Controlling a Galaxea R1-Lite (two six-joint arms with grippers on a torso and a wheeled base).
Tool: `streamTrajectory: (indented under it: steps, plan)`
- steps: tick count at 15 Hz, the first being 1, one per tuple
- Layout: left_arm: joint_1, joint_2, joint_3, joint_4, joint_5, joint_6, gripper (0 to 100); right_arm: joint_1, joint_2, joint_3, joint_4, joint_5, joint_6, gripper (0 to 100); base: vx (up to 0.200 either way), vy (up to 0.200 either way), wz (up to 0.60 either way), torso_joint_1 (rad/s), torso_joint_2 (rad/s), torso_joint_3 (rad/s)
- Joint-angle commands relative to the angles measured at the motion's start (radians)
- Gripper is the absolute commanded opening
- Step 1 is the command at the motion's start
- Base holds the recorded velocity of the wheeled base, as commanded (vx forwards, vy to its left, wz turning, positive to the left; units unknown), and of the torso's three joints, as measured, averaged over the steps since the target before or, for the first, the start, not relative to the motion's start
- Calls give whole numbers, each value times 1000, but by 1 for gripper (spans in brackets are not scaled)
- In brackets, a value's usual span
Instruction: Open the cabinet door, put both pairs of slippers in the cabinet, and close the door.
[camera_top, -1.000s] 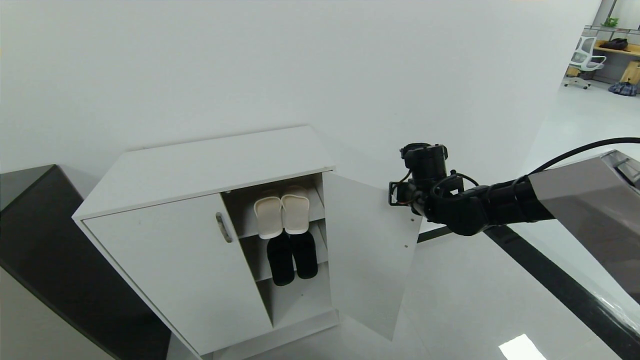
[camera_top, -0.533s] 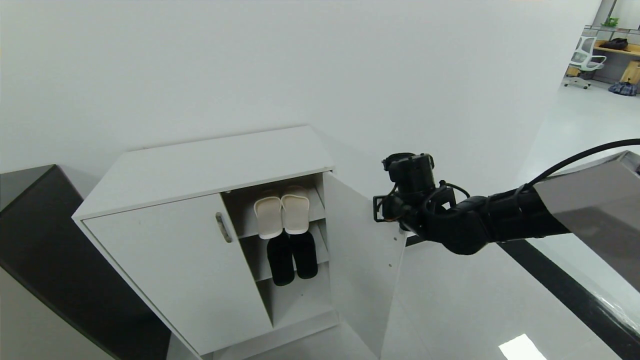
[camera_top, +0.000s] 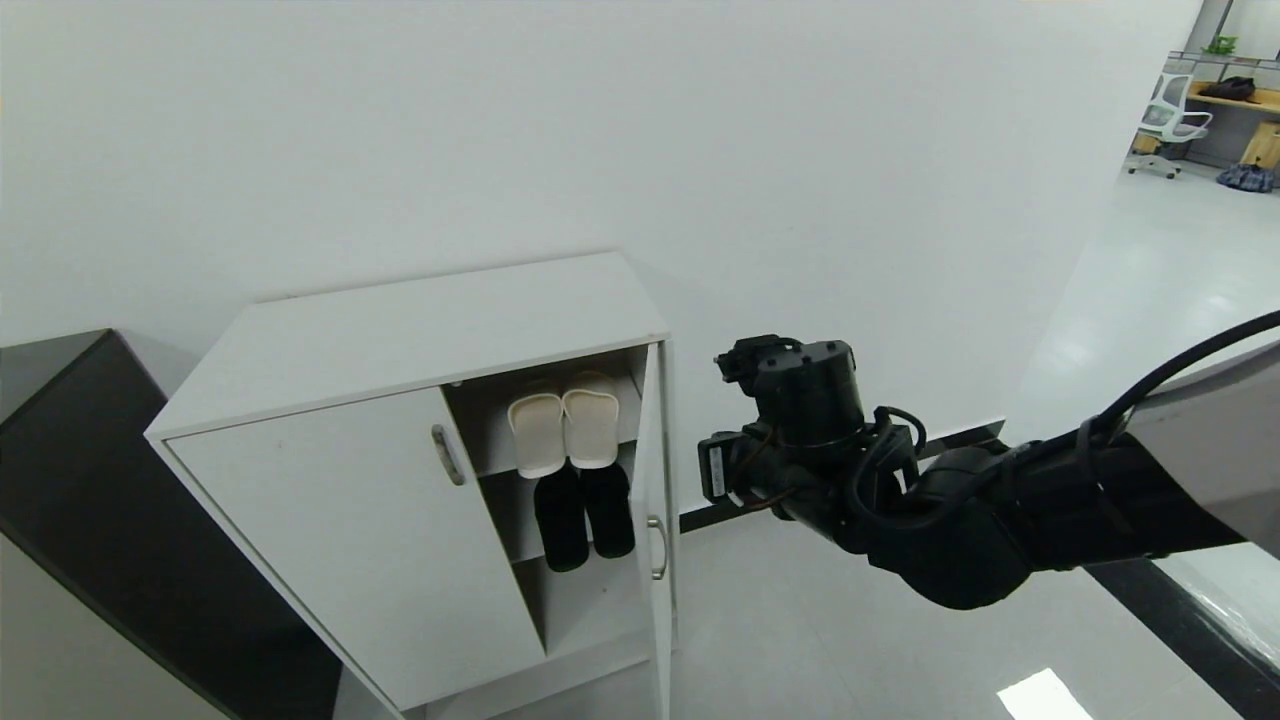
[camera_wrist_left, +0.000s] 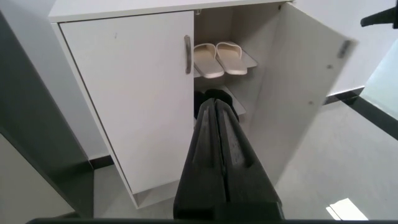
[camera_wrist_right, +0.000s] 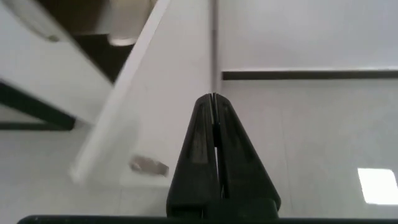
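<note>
Right claw (camera_wrist_right: 213, 102), tips pressed together and empty, faces the half-open door (camera_top: 652, 450) just ahead, its outer face nearest.

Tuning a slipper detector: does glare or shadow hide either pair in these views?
Head view: glare patch on the floor, far from the cabinet; white slippers stand out, black slippers sit dark against a shaded shelf. Left wrist view: the left gripper, not shadow, covers most of the black pair. Right wrist view: floor glare beyond the door.
</note>
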Motion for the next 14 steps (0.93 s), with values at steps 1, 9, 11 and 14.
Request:
streamTrajectory:
  steps: [1, 9, 11, 14]
  plan:
    - [1, 1, 0, 0, 0, 0, 0, 6, -33, 61, -46, 13, -31, 0, 0, 0, 0, 0, 0, 0]
    - [1, 1, 0, 0, 0, 0, 0, 37, -24, 176, -230, 64, -126, 0, 0, 0, 0, 0, 0, 0]
    - [1, 1, 0, 0, 0, 0, 0, 42, -24, 183, -234, 64, -137, 0, 0, 0, 300, 1, -1, 4]
    - [1, 1, 0, 0, 0, 0, 0, 51, -10, 187, -234, 64, -137, 0, 0, 0, 600, 69, -155, -82]
